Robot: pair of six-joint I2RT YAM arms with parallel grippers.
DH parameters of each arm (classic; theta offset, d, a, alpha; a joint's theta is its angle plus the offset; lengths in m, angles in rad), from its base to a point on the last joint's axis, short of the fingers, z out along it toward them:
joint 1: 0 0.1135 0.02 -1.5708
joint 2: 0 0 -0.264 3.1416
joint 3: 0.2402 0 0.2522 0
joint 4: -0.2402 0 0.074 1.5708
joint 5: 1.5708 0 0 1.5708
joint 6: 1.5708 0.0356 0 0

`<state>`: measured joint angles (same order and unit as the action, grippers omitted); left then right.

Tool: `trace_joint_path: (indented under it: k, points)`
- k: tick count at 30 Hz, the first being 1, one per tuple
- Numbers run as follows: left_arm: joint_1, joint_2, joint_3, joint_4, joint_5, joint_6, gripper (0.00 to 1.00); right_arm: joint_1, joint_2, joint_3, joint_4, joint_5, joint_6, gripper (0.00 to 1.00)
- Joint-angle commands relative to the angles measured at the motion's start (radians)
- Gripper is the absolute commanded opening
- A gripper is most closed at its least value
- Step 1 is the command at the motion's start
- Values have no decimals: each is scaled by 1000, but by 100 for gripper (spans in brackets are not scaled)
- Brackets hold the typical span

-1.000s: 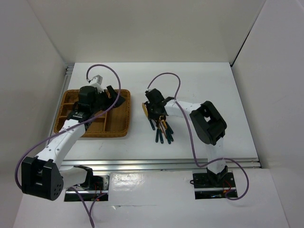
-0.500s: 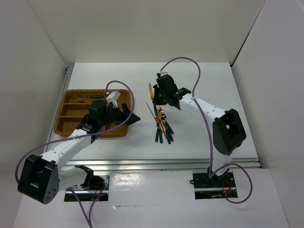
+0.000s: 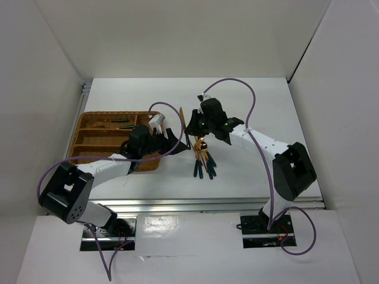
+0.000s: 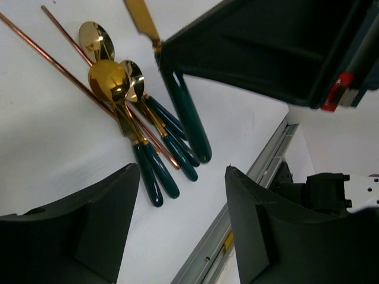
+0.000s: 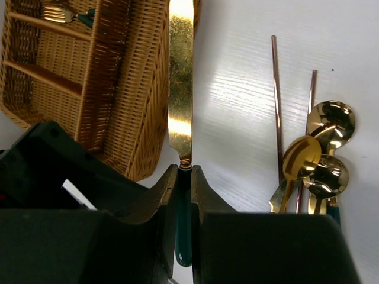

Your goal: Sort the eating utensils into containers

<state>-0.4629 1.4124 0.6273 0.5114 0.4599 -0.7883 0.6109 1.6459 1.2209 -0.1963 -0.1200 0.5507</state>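
Observation:
My right gripper (image 5: pixel 184 177) is shut on the teal handle of a gold-bladed knife (image 5: pixel 180 77) and holds it above the table, just right of the woven wicker tray (image 5: pixel 77 71). In the top view the right gripper (image 3: pixel 192 129) and knife (image 3: pixel 182 116) hang between the tray (image 3: pixel 95 155) and the pile. The pile (image 3: pixel 203 161) holds spoons (image 4: pixel 109 80) and copper-gold chopsticks (image 4: pixel 59 59). My left gripper (image 3: pixel 172 139) is open and empty at the tray's right edge, close to the knife. Its fingers (image 4: pixel 71 236) frame the pile's handles.
A fork (image 5: pixel 65 13) lies in a far compartment of the tray, and dark-handled utensils (image 3: pixel 118 122) show there from above. The table's metal front rail (image 4: pixel 237 213) runs close by. White walls enclose the table on three sides.
My right gripper has lifted the knife straight up off the pile. My left gripper has swung right, out of the tray, to its right edge.

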Motion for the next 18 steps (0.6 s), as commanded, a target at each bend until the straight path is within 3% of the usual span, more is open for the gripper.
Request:
trace_joint_path:
  k: [1,8,15,16,18]
  points:
    - [-10,32,64,124,-30,-17,72,6,-63,-15,101,-47,38,0]
    - [-29,83,111,134,-67,-28,64,6,-73,-34,136,-66,48,0]
    - [-39,151,158,130,-67,-58,43,6,-74,-57,156,-86,57,0]
    - [-39,163,167,130,-58,-58,36,15,-74,-57,156,-86,57,0]
    - [-39,163,167,130,-58,-58,34,15,-74,-57,156,-86,57,0]
